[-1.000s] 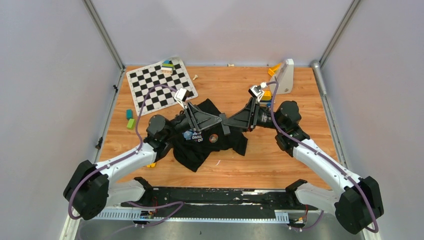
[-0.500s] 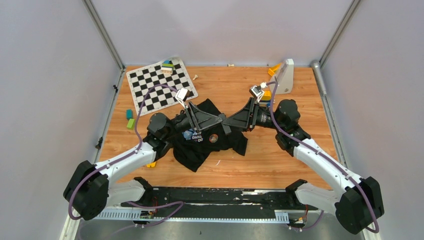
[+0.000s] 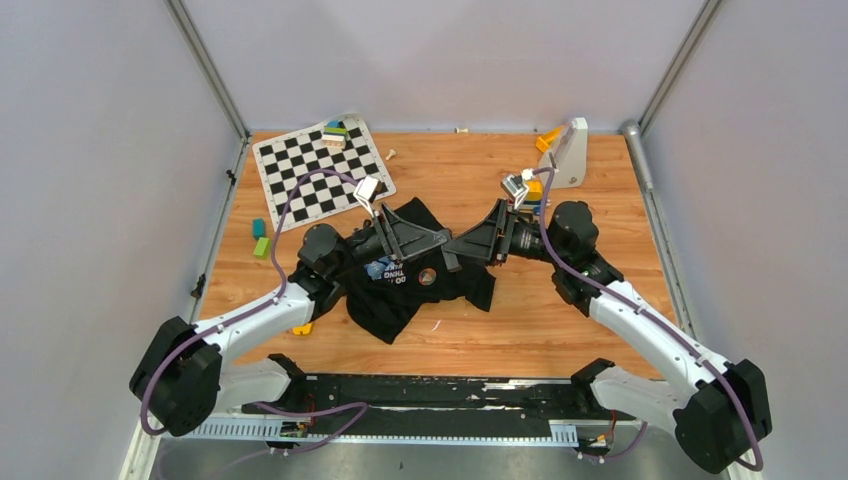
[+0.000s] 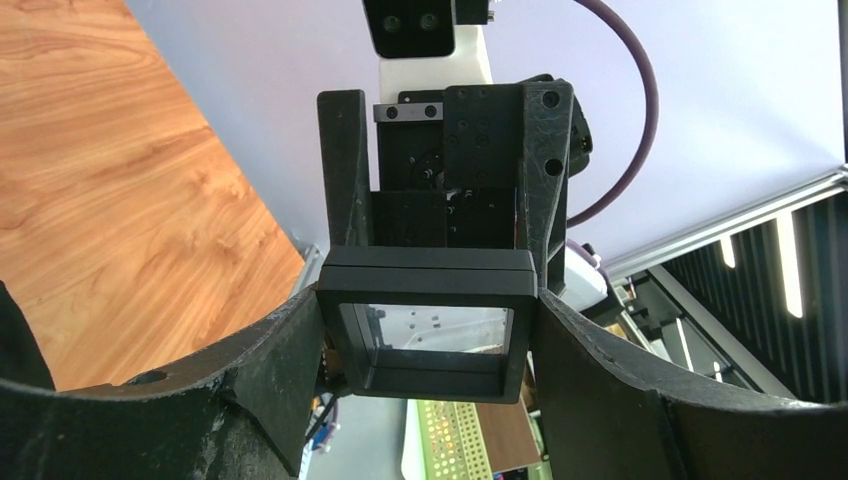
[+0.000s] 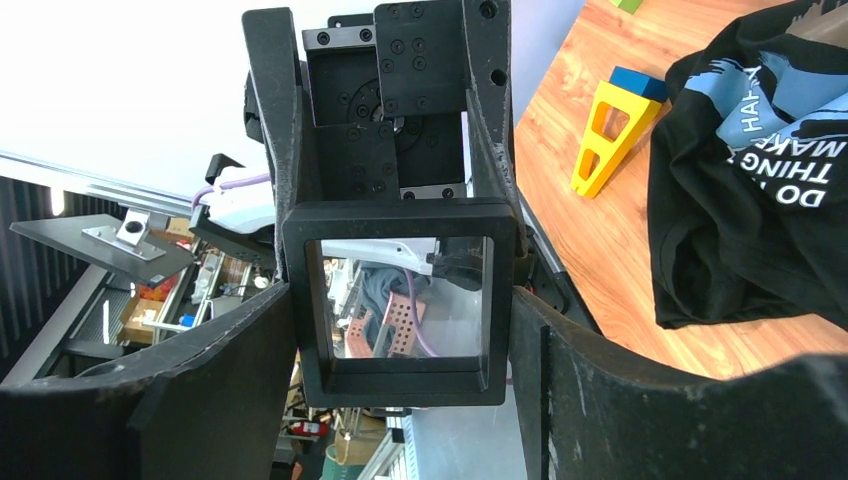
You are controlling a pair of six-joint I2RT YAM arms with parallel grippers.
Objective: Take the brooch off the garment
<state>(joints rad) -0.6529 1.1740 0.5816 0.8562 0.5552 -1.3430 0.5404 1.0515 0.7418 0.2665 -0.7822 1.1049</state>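
Note:
The black T-shirt lies crumpled on the table between the arms, and it also shows in the right wrist view. The small coppery brooch sits on its chest next to the white lettering. My left gripper and right gripper meet tip to tip high above the shirt, behind the brooch. A black square frame with a clear window sits between the left gripper's fingers. The same frame sits between the right gripper's fingers. Both touch its sides.
A checkered mat with stacked blocks lies at the back left. Green and teal blocks lie at the left. A white stand and coloured blocks stand at the back right. A yellow wedge lies beside the shirt.
Both arms have shifted only slightly, the left forearm edging right. The frame stays between the two grippers. The shirt and brooch have not moved.

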